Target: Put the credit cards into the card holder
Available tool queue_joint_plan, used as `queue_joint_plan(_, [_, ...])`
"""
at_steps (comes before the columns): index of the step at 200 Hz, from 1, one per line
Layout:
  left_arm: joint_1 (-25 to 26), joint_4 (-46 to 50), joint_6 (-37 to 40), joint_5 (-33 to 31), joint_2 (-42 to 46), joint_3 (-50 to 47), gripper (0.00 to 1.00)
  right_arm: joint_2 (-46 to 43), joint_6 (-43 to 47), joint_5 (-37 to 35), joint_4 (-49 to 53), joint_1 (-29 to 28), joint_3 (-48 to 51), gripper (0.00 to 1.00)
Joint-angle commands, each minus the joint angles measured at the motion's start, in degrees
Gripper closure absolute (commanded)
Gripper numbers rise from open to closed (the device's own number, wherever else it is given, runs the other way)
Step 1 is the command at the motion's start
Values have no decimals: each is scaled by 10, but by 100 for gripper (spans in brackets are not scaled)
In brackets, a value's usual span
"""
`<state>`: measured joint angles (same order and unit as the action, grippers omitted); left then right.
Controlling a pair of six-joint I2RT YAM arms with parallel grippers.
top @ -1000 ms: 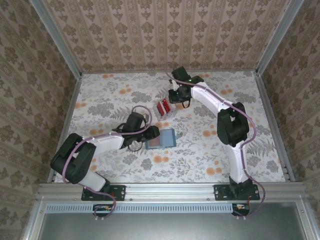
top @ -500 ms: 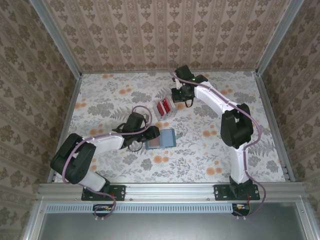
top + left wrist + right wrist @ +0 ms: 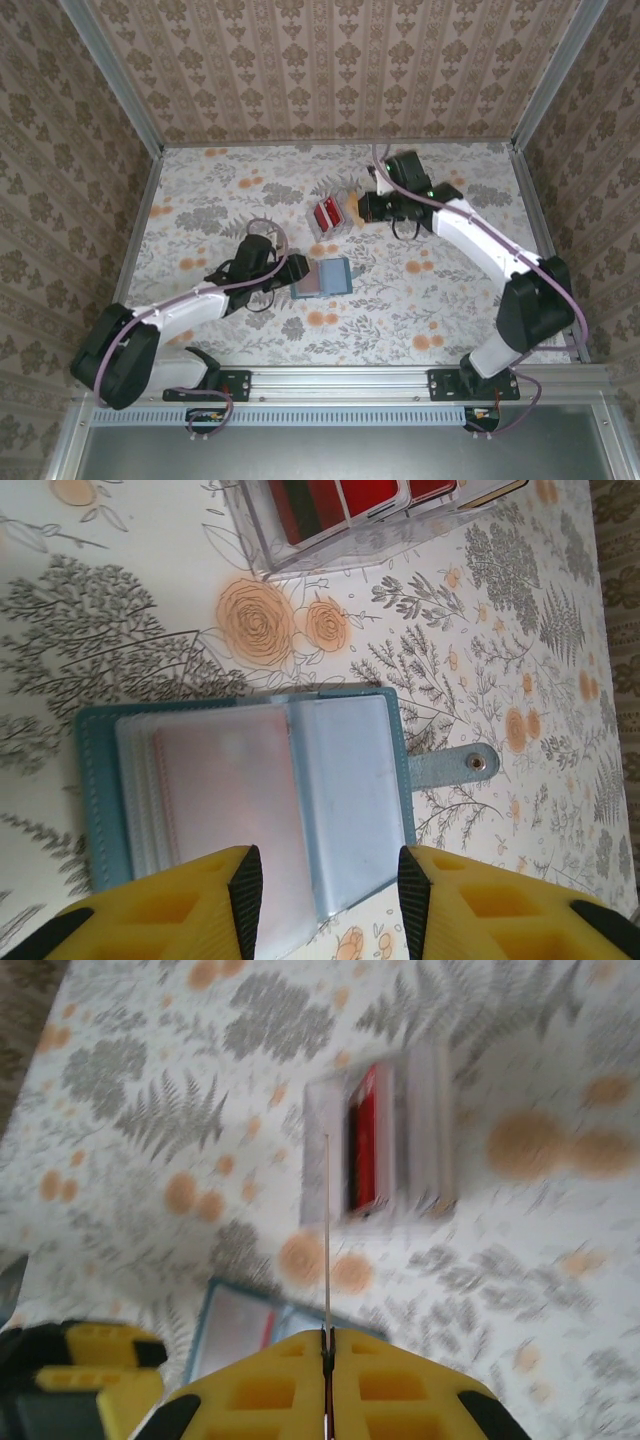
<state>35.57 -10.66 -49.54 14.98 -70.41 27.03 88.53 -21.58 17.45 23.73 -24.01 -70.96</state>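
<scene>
The right tool [image 3: 327, 1345] comes away from the clear box [image 3: 328, 215] at the far middle of the flowered tabletop [image 3: 420, 300]. Its jaws are pinched tight on one credit card [image 3: 327, 1240], which stands edge-on between them in the wrist view. A second ago the tool stood over the box's far right corner. Now it hangs just right of the box, and the arm behind it has swung out toward the right wall. The pick looks done: one card is out and in the air. The other red cards [image 3: 324, 214] stand on edge, side by side, in the box.

The card holder [image 3: 325, 277] lies open on the tabletop near the middle, on the near side of the box and apart from it, with its clear sleeves facing up and its snap tab flat to one side. The left tool [image 3: 322, 865] has just lifted and drawn back a little to the left at the holder's left edge. Its fingers are part-way spread, with the sleeves showing in the gap between them. They do not press the holder down but only hover over it.

The next move is probably the short carry toward the near side and the feeding of the card's thin edge into a sleeve. That is likely to go wrong if the holder shifts or the sleeve mouth stays flat.
</scene>
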Motion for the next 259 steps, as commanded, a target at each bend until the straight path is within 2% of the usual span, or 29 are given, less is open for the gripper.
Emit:
queue_joint_plan(1, [-9, -34, -17, 3, 38, -27, 57, -46, -92, 108, -146, -4, 112, 92])
queue_joint_plan(14, [-10, -51, -22, 18, 55, -35, 57, -70, -135, 144, -222, -10, 180, 92])
queue_joint_plan(46, [-13, -125, -53, 75, 60, -39, 57, -110, -246, 162, -415, -15, 305, 92])
queue_joint_plan(81, [-13, -177, -87, 115, 41, -15, 57, -73, -333, 186, -575, -24, 333, 92])
queue_joint_plan(110, [-15, -209, -111, 122, 31, -6, 57, -35, -384, 201, -658, -37, 317, 92])
queue_joint_plan(166, [-28, -311, -163, 155, -16, 16, 57, 7, -409, 214, -683, -66, 277, 92])
queue_joint_plan(183, [-30, -322, -168, 158, -26, 20, 61, 12, -412, 218, -685, -66, 275, 92])
queue_joint_plan(226, [-40, -316, -164, 156, -17, 17, 100, 17, -407, 211, -675, -67, 284, 91])
queue_joint_plan(235, [-42, -304, -157, 156, -10, 17, 100, 17, -399, 213, -660, -66, 281, 88])
queue_joint_plan(250, [-42, -275, -141, 156, 2, 19, 100, 10, -374, 212, -613, -62, 269, 73])
queue_joint_plan(259, [-43, -260, -133, 162, 8, 21, 100, 4, -356, 215, -578, -55, 259, 69])
